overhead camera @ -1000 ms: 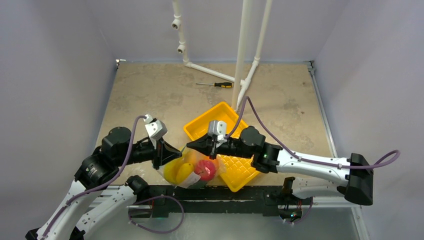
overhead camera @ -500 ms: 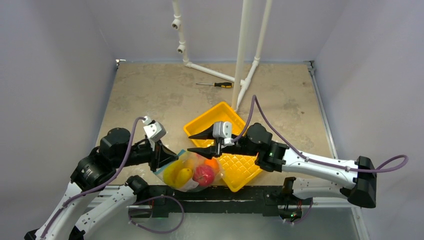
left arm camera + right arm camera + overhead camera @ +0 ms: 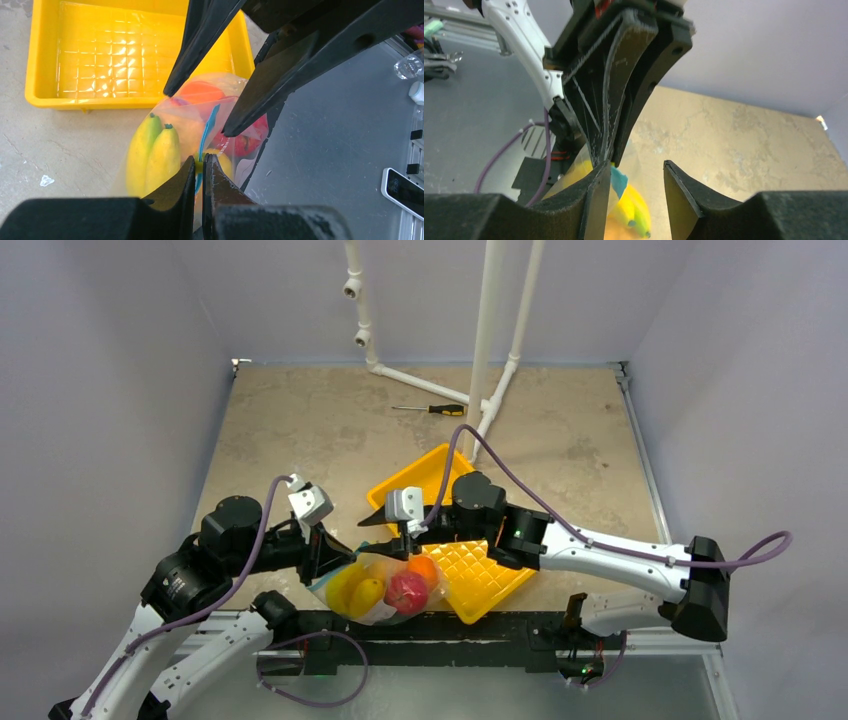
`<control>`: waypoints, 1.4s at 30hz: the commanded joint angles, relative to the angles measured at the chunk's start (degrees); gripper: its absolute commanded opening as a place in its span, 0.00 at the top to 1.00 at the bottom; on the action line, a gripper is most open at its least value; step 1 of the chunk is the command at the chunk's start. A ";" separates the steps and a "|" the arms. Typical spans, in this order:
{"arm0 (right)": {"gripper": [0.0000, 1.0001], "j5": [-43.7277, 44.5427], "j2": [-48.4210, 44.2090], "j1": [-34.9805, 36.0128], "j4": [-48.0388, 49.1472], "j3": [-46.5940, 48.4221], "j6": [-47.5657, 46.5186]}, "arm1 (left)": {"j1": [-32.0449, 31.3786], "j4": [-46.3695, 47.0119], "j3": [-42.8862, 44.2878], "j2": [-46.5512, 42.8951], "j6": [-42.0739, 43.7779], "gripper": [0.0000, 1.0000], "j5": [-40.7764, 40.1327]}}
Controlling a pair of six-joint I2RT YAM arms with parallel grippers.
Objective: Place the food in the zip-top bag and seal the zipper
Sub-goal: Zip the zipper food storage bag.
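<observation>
The zip-top bag (image 3: pixel 383 570) lies at the near table edge with food inside: bananas (image 3: pixel 355 590), a red apple (image 3: pixel 408 590) and an orange fruit (image 3: pixel 424 568). My left gripper (image 3: pixel 343 558) is shut partway along the teal zipper (image 3: pixel 207 125); in the left wrist view (image 3: pixel 200 162) the strip runs between its tips, beside the bananas (image 3: pixel 152 155). My right gripper (image 3: pixel 385 533) is open just above the bag's mouth. In the right wrist view (image 3: pixel 636 167) the teal strip (image 3: pixel 618 181) sits against its left finger and is not gripped.
The yellow gridded tray (image 3: pixel 480 575) lies just right of the bag, under the right arm. A black-and-yellow screwdriver (image 3: pixel 435 409) lies at the back. White pipes (image 3: pixel 483 360) rise behind the tray. The bag hangs partly over the table's front edge by the black rail.
My right gripper has opened and moved left along the bag's mouth, close to the left gripper. The bag has sagged lower. The left gripper keeps its hold.
</observation>
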 commanded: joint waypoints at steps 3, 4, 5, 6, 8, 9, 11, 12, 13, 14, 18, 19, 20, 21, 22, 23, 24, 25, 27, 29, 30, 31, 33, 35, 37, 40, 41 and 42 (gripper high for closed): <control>0.55 -2.68 1.51 -0.03 -3.66 3.41 -1.55 | -0.15 1.27 2.01 0.06 1.29 1.00 1.19; 0.56 -3.11 1.77 -0.03 -3.88 3.66 -1.71 | -0.13 1.30 1.92 0.05 1.37 1.00 1.32; 0.57 -3.32 1.96 -0.03 -4.03 3.80 -1.87 | -0.11 1.41 1.87 0.14 1.41 1.00 1.33; 0.58 -3.88 2.17 -0.03 -4.28 3.95 -1.99 | -0.10 1.50 1.84 0.16 1.46 1.00 1.41; 0.60 -4.55 2.50 -0.08 -4.61 4.01 -2.23 | -0.10 1.54 1.76 0.25 1.56 1.00 1.51; 0.62 -4.88 2.66 -0.03 -4.69 3.97 -2.30 | -0.10 1.61 1.77 0.27 1.58 1.00 1.51; 0.66 -5.31 2.88 -0.03 -4.65 3.92 -2.43 | -0.18 1.67 1.69 0.34 1.72 1.00 1.54; 0.68 -5.50 2.91 -0.07 -4.47 3.84 -2.46 | -0.11 1.69 1.69 0.34 1.71 1.00 1.54; 0.71 -5.74 2.96 -0.08 -4.26 3.83 -2.43 | -0.11 1.67 1.64 0.34 1.68 1.00 1.54; 0.73 -6.01 2.99 -0.03 -4.00 3.83 -2.41 | -0.13 1.70 1.74 0.34 1.75 1.00 1.54; 0.78 -6.35 3.73 -0.03 -4.42 4.17 -2.34 | -0.10 1.76 1.82 0.42 1.83 1.00 1.54; 0.79 -6.35 3.85 -0.05 -4.45 4.18 -2.35 | -0.10 1.72 1.79 0.43 1.82 1.00 1.46; 0.79 -6.36 3.88 -0.03 -4.41 4.18 -2.35 | -0.10 1.72 1.73 0.43 1.79 1.00 1.53; 0.80 -6.48 3.94 -0.07 -4.37 4.18 -2.38 | -0.10 1.73 1.77 0.43 1.80 1.00 1.54; 0.83 -6.59 4.01 -0.04 -4.43 4.18 -2.35 | -0.10 1.76 1.76 0.39 1.80 1.00 1.54; 0.90 -6.74 4.09 -0.03 -4.52 4.18 -2.34 | -0.10 1.80 1.83 0.32 1.77 1.00 1.47; 0.99 -6.75 4.20 -0.03 -4.59 4.31 -2.39 | -0.17 1.88 1.80 0.27 1.76 1.00 1.45; 1.00 -6.49 4.32 -0.03 -4.69 4.42 -2.33 | -0.13 1.89 1.90 0.26 1.71 1.00 1.45; 1.00 -3.36 4.28 -0.03 -4.53 4.78 -2.66 | -0.17 1.73 2.01 0.21 1.59 1.00 1.28; 1.00 1.26 3.52 0.02 -3.17 4.41 -0.89 | -0.11 1.70 2.18 0.12 1.57 1.00 1.10; 1.00 4.91 2.79 0.30 -1.70 3.77 0.23 | -0.10 1.71 2.14 0.12 1.53 1.00 0.93; 1.00 9.35 2.33 0.89 -0.34 3.11 1.02 | -0.13 1.64 2.25 0.08 1.45 1.00 0.77; 1.00 16.55 1.85 1.81 0.77 2.52 2.25 | -0.13 1.57 2.50 0.08 1.28 1.00 0.68; 1.00 21.28 0.97 2.51 3.33 0.88 3.16 | -0.12 1.64 2.75 0.12 1.02 1.00 0.68; 1.00 25.81 -0.27 2.77 7.01 -1.81 3.34 | -0.10 1.67 3.20 0.23 0.88 1.00 0.66; 1.00 32.43 -1.66 3.07 11.19 -4.71 2.62 | -0.10 1.33 4.27 0.42 0.63 1.00 0.32; 1.00 35.13 -2.26 3.25 12.81 -5.77 2.28 | -0.13 0.98 4.70 0.57 0.61 1.00 0.06; 1.00 37.33 -2.87 3.37 14.33 -6.74 1.93 | -0.12 0.51 5.16 0.79 0.61 1.00 -0.03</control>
